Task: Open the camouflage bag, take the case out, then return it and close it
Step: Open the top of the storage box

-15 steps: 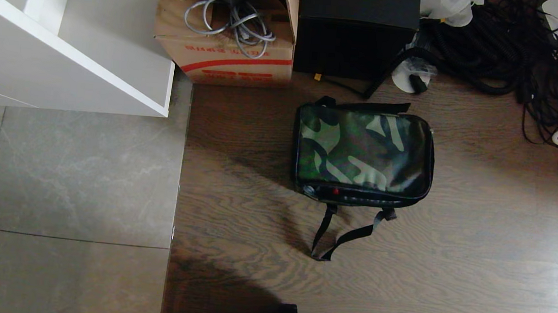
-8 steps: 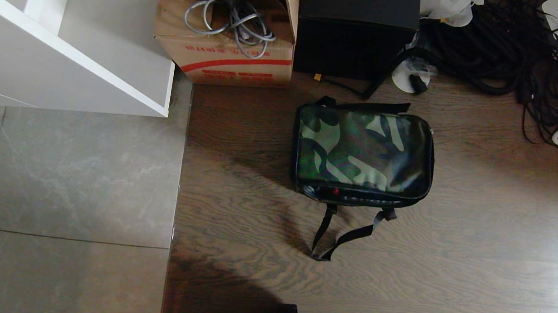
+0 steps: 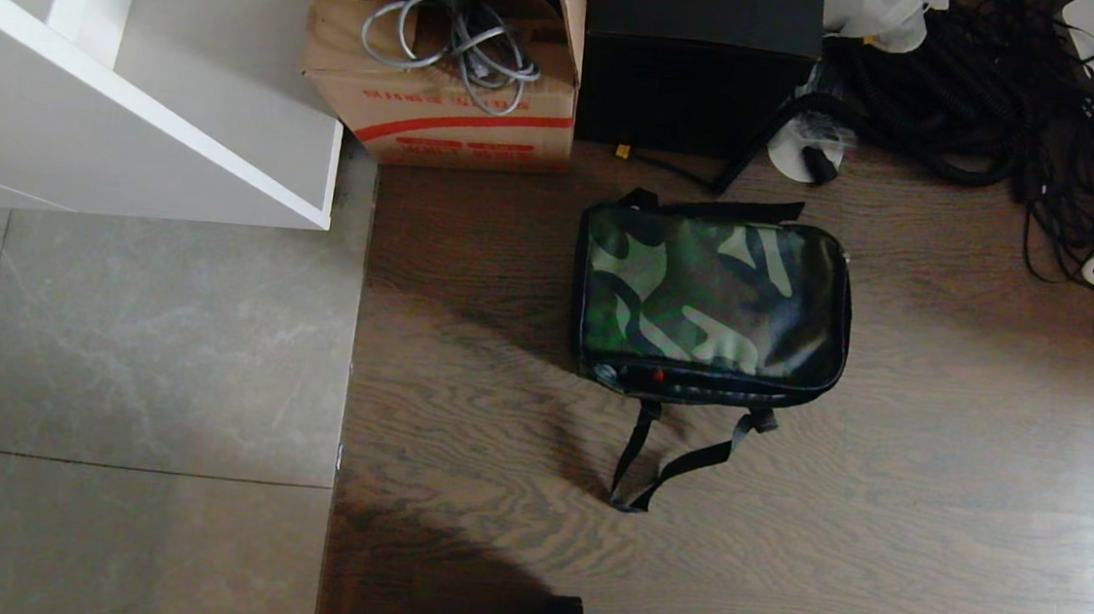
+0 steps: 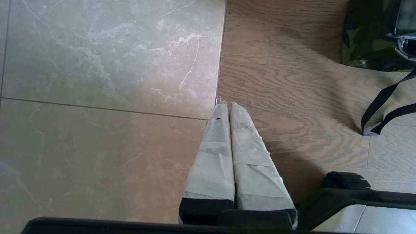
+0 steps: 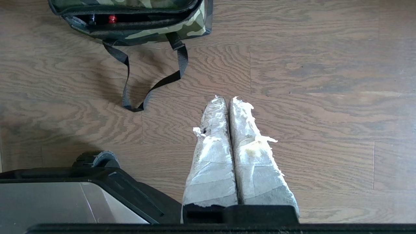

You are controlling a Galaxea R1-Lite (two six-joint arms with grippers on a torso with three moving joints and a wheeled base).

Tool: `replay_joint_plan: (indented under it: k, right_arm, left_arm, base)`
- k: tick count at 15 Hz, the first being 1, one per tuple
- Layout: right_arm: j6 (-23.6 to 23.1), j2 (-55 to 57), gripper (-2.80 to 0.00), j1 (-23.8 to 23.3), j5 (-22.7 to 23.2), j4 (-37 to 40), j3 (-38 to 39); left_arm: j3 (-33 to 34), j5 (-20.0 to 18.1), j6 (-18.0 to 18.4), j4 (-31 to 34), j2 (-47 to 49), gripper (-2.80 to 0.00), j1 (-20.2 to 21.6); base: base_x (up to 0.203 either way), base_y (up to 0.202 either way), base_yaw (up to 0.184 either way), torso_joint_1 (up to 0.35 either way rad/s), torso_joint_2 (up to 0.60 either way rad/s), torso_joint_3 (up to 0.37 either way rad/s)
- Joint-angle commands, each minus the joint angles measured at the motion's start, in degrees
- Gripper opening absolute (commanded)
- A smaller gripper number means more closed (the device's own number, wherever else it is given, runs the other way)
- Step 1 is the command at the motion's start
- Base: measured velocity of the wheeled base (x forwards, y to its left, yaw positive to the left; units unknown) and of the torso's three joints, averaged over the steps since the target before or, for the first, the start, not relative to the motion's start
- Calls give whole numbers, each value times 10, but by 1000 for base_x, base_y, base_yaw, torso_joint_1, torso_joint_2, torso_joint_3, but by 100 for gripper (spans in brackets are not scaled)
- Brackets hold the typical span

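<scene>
From my head camera I look down on the camouflage bag (image 3: 711,300), which lies flat on the wooden floor (image 3: 881,529), a soft rectangle with rounded corners. Its upper face is glossy, patched in pale green, dark green and black, and bound by a black zipper edge. Along the side nearest me a slit shows a small spot of red. One black strap (image 3: 667,458) trails from that side toward me in a loose loop; another black strap sticks out at the far edge. Beyond the bag stand a cardboard box (image 3: 442,94) holding grey cables and, beside it, a black box (image 3: 698,60). A heap of black cords (image 3: 1012,100) lies to the right, a white cabinet (image 3: 135,89) and grey tiles (image 3: 133,353) to the left. Neither of my arms shows here.

In my left wrist view my left gripper (image 4: 226,105) hangs over the seam where tile meets wood, its two tape-wrapped fingers pressed together on nothing. A corner of the bag and its strap loop lie well apart from it.

In my right wrist view my right gripper (image 5: 227,99) is likewise clenched and empty above bare wood, its wrapping frayed at the tips. The bag's near side is ahead of it, the zipper mouth slightly agape with a red bit inside, the strap loop lying between bag and fingers.
</scene>
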Motion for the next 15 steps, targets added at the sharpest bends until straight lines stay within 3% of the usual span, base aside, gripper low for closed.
replay_joint_plan:
  k: [1,15]
  right_arm:
    - [0,2,-280,0,0,0,0]
    - [0,2,-280,0,0,0,0]
  left_arm:
    - [4,0,0,-1,0,-280,0]
    - [5,-1,-2,-2,0,-280,0]
  base:
    - [0,0,0,0,0,0]
    - [0,0,0,1,1,81]
